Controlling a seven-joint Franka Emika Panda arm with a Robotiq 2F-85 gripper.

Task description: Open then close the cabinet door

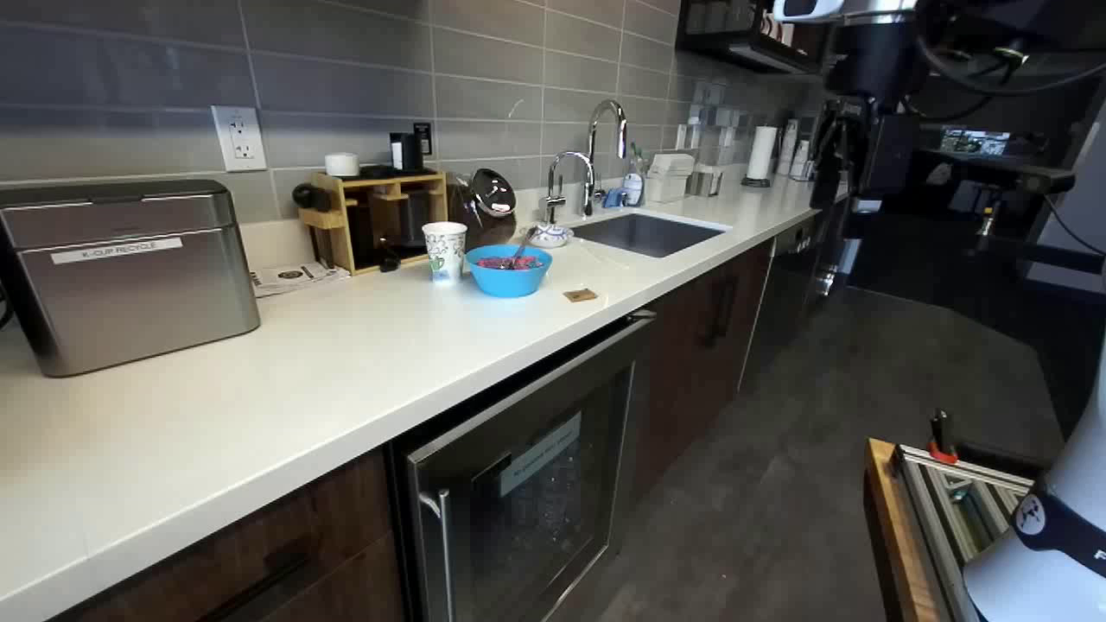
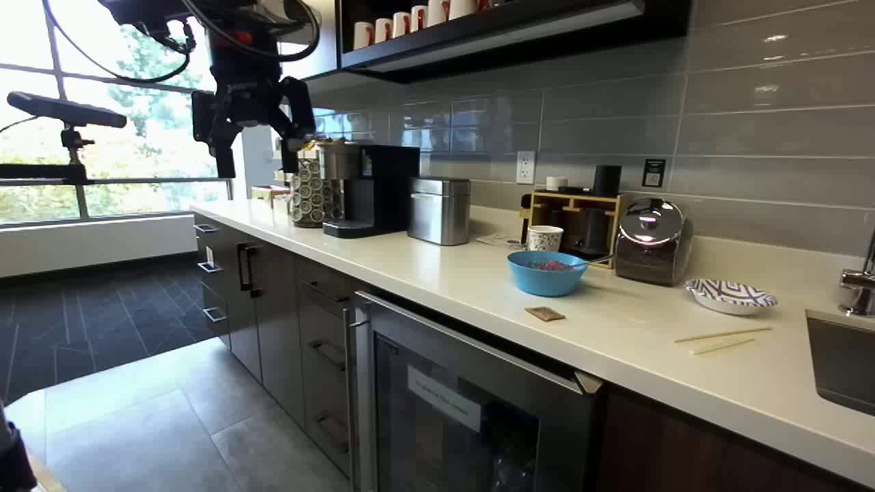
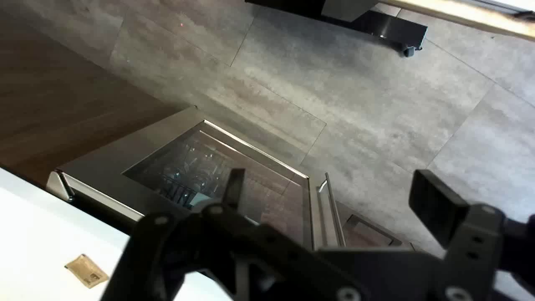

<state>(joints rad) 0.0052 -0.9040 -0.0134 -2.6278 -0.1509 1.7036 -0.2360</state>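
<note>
The cabinet door (image 1: 553,510) is dark glass in a steel frame under the counter, and it looks shut. It also shows in an exterior view (image 2: 437,444) and in the wrist view (image 3: 271,184). Its long vertical bar handle (image 1: 445,553) is on the side away from the sink, seen also in an exterior view (image 2: 351,403) and in the wrist view (image 3: 334,209). My gripper (image 2: 258,164) is open and empty, high above the counter level, fingers down. In the wrist view the handle appears between the spread fingers (image 3: 334,190), far below and apart from them.
The white counter (image 1: 346,380) stops short of the door's front. A blue bowl (image 2: 547,273), a paper cup (image 2: 545,239) and a small packet (image 2: 545,313) lie on it. A coffee machine (image 2: 383,191) and steel bin (image 2: 439,212) stand further along. A dark shelf (image 2: 519,34) hangs above.
</note>
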